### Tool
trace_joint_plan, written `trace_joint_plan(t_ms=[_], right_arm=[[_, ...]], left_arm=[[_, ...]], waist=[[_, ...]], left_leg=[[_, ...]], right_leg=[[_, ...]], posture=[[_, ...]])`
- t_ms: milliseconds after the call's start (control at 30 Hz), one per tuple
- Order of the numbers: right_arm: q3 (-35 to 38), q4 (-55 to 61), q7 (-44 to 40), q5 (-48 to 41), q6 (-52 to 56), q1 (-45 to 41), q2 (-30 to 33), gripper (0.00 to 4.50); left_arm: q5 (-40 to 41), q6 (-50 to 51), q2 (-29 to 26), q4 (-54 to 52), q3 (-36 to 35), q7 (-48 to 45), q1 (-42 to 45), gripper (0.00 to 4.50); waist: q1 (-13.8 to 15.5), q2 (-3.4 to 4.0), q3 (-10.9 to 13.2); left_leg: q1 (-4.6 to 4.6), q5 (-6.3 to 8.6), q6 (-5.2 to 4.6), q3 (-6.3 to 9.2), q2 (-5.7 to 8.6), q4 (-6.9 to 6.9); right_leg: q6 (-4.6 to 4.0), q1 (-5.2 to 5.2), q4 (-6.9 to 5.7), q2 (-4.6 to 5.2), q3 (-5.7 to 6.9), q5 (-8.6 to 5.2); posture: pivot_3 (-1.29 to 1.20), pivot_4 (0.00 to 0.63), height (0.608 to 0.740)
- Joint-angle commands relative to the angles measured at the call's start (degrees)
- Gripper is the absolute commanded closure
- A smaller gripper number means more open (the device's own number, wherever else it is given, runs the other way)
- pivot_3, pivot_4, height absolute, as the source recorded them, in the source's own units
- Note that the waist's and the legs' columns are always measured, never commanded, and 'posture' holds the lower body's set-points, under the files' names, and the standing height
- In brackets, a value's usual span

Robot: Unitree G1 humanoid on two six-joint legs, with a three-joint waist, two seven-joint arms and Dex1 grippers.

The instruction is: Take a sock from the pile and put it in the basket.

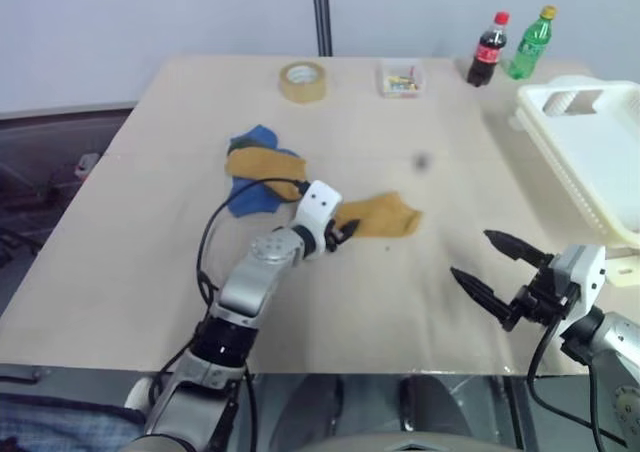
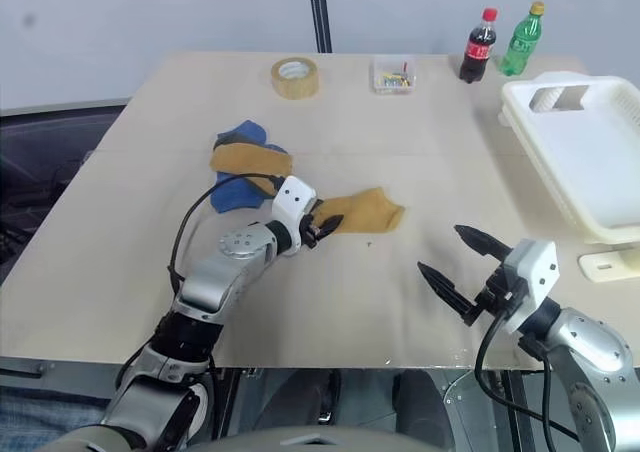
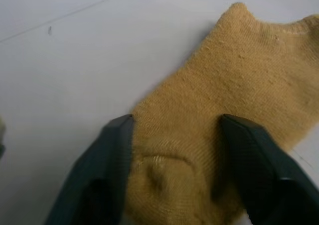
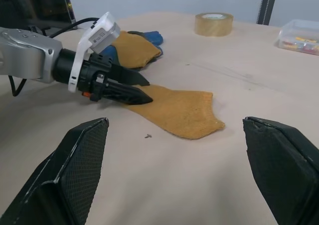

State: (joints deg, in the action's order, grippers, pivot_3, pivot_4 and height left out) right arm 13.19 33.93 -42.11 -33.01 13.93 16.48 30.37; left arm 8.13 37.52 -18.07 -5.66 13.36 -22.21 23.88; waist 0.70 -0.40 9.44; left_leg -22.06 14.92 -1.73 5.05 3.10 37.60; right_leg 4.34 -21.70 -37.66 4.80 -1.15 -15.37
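Leftmost on the desk (image 1: 130, 232) sits the pile (image 1: 258, 172): a blue sock and a mustard one on top, with something darker underneath. Just right of it, the left pincer (image 1: 345, 231) is at the near end of a separate mustard sock (image 1: 382, 215) that lies flat on the desk, apart from the pile. In the left wrist view the two fingers (image 3: 107, 150) straddle the sock's end with cloth between them, jaws partly apart; whether they pinch it yet, cannot tell (looks like mid-grasp). Farther right the right pincer (image 1: 492, 267) hovers above the desk's near edge, jaws wide apart, holding nothing. The white basket (image 1: 600, 142) sits at the far right edge of the desk, well apart from the sock. At the back: tape roll (image 1: 302, 81), a small clear box (image 1: 401, 77), a cola bottle (image 1: 488, 49) and a green bottle (image 1: 529, 43).

Step in hand, judging by this: grasping the sock. Next calls for a firm pinch, a lift clear of the desk, then a long carry across to the basket, possibly a handover to the right arm.
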Motion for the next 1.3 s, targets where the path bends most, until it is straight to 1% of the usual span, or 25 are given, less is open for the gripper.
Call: trace_joint_plan(t_ms=[33,100,133,300,433,500,733,867,900,933,1000,1100,1133,1167,1200,1233,1300], right_arm=[[0.06,0.62,-0.06,-0.2,-1.35,-0.68,-0.3,0.0],[0.01,0.43,-0.07,-0.21,-1.44,-0.84,-0.28,0.0],[-0.04,0.31,-0.12,-0.16,-1.53,-0.87,-0.29,0.0],[-0.41,-0.3,-0.45,0.06,-2.04,-0.82,-0.39,0.0],[-0.56,-0.67,-0.48,0.14,-2.34,-0.92,-0.43,0.0],[-0.6,-0.79,-0.62,0.31,-2.56,-0.71,-0.43,0.0],[0.2,0.09,-0.04,0.26,-2.41,-0.01,-0.14,0.0],[1.44,1.07,0.02,-0.09,-2.15,1.53,0.42,0.0],[1.59,1.41,0.07,-0.18,-2.13,1.93,0.47,0.0],[1.69,1.7,0.11,-0.24,-2.12,2.26,0.49,0.0],[1.76,2.07,0.21,-0.2,-2.09,2.72,0.41,0.0],[1.65,2.39,0.45,-0.07,-2.02,3.0,0.26,0.0],[1.64,2.33,0.46,-0.06,-2.02,2.93,0.27,0.0],[1.65,2.2,0.43,-0.08,-2.04,2.8,0.31,0.0],[1.61,1.98,0.41,-0.11,-1.98,2.48,0.38,0.0],[1.56,1.75,0.39,-0.1,-1.93,2.14,0.45,0.0],[1.41,1.34,0.34,-0.07,-1.81,1.33,0.59,0.0]], left_arm=[[0.4,3.35,-0.16,-5.79,0.15,-0.39,-2.65,3.17],[0.23,4.33,-0.47,-7.79,0.59,-0.76,-3.84,4.19],[0.53,5.13,-0.75,-9.08,0.86,-1.35,-4.68,4.43],[1.76,8.14,-3.4,-17.46,3.48,-4.46,-10.11,4.43],[1.38,8.26,-4.5,-20.62,5.5,-5.24,-12.67,4.43],[1.2,8.99,-3.44,-21.18,6.0,-4.1,-13.2,4.43],[1.57,13.52,5.16,-20.71,7.71,1.05,-13.83,4.43],[1.58,14.67,6.27,-21.55,8.28,1.87,-14.46,4.43],[1.82,14.9,6.27,-21.98,8.18,1.83,-14.69,3.92],[2.04,15.14,6.34,-22.3,8.09,1.84,-14.89,3.75],[2.31,15.4,6.19,-22.72,8.19,1.72,-15.12,3.03],[3.01,15.27,5.68,-23.34,8.27,1.04,-15.32,1.64],[3.27,15.1,5.67,-23.47,8.08,0.89,-15.38,1.06],[3.68,15.03,5.63,-23.71,7.84,0.66,-15.51,0.7],[4.22,15.27,5.58,-24.08,7.42,0.49,-15.71,0.15],[4.6,15.44,5.48,-24.4,7.06,0.43,-15.89,0.02],[5.42,16.16,5.13,-25.15,6.06,0.46,-16.38,0.02]], waist=[[-0.05,0.0,0.0],[-0.01,0.01,0.0],[0.02,0.01,-0.01],[0.0,0.02,-0.01],[0.15,0.04,-0.02],[0.17,0.04,-0.03],[0.24,0.03,-0.02],[0.16,0.04,-0.03],[0.16,0.04,-0.03],[0.15,0.04,-0.03],[0.14,0.04,-0.03],[0.09,0.04,-0.03],[0.1,0.04,-0.03],[0.1,0.04,-0.03],[0.09,0.04,-0.03],[0.06,0.05,-0.03],[0.02,0.05,-0.03]], left_leg=[[0.01,0.0,0.0,-0.01,0.0,0.0],[0.02,0.0,0.0,-0.02,0.0,-0.03],[0.01,0.0,0.0,-0.01,-0.01,-0.04],[0.04,0.0,0.0,-0.04,-0.03,-0.08],[0.04,0.01,0.0,-0.03,-0.03,-0.09],[0.04,0.01,-0.01,-0.03,-0.02,-0.09],[0.01,0.01,-0.02,-0.02,0.03,-0.09],[0.02,0.01,-0.01,-0.01,0.02,-0.09],[0.02,0.01,-0.01,-0.02,0.02,-0.09],[0.03,0.01,-0.01,-0.02,0.01,-0.09],[0.03,0.01,-0.01,-0.03,0.01,-0.09],[0.04,0.01,-0.01,-0.03,-0.01,-0.09],[0.05,0.01,-0.01,-0.04,-0.02,-0.09],[0.05,0.01,-0.01,-0.05,-0.02,-0.09],[0.06,0.01,-0.01,-0.04,-0.03,-0.09],[0.07,0.01,-0.01,-0.05,-0.03,-0.09],[0.07,0.01,-0.01,-0.06,-0.04,-0.09]], right_leg=[[0.0,0.0,0.0,0.0,-0.01,0.0],[0.0,0.0,0.01,0.0,-0.03,0.0],[0.0,-0.01,0.01,0.0,-0.02,0.0],[-0.01,0.0,0.02,0.01,-0.06,0.0],[-0.01,0.01,0.03,0.06,-0.03,0.0],[-0.01,0.01,0.03,0.08,-0.04,-0.01],[0.0,0.02,0.06,0.1,0.0,-0.01],[0.0,0.02,0.06,0.08,0.01,-0.01],[0.0,0.02,0.05,0.08,0.0,-0.01],[0.0,0.02,0.05,0.08,0.0,-0.01],[0.0,0.02,0.06,0.09,0.0,-0.01],[0.0,0.02,0.05,0.08,0.0,-0.01],[0.0,0.02,0.05,0.08,0.0,-0.01],[0.0,0.03,0.04,0.08,0.0,-0.01],[0.0,0.03,0.04,0.08,0.0,-0.01],[0.0,0.03,0.04,0.07,0.0,-0.01],[0.0,0.03,0.04,0.07,-0.01,-0.01]], posture=[[0.0,0.15,0.74],[0.0,0.15,0.74],[0.0,0.15,0.74],[0.0,0.15,0.74],[0.0,0.15,0.74],[0.0,0.15,0.74],[0.0,0.15,0.74],[0.0,0.15,0.74],[0.0,0.15,0.74],[0.0,0.15,0.74],[0.0,0.15,0.74],[0.0,0.15,0.74],[0.0,0.15,0.74],[0.0,0.15,0.74],[0.0,0.15,0.74],[0.0,0.15,0.74],[0.0,0.15,0.74]])
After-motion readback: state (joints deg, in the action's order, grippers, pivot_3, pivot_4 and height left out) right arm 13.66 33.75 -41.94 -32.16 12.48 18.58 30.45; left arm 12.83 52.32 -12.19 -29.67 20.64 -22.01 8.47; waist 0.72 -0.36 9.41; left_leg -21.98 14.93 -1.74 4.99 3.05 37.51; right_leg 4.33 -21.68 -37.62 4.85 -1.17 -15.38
